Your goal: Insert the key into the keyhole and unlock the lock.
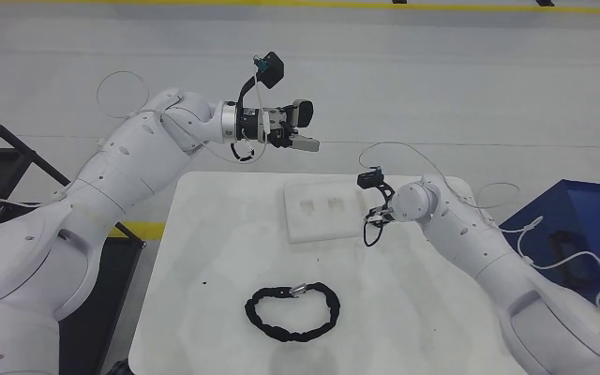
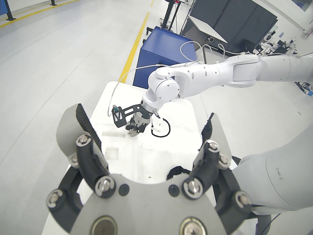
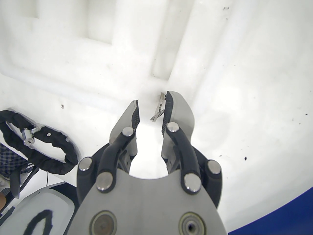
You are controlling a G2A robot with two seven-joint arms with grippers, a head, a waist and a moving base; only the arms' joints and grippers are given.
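Found key (image 3: 158, 110) between right gripper (image 3: 152, 99) fingers, touching one pad; gap narrow, apparently not clamped. Noted left gripper (image 1: 305, 128) spread wide, empty; lock (image 3: 29, 140) well apart from both. Feared key tilting or slipping on closure, given off-centre contact.

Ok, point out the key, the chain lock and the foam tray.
key (image 3: 157, 110), right wrist view, its metal blade.
chain lock (image 1: 254, 309), top view, its black sleeve.
foam tray (image 1: 323, 228), top view, bare edge beside the recesses.

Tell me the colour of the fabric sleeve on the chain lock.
Black sleeve, with a silver lock cylinder; shows best in the right wrist view.
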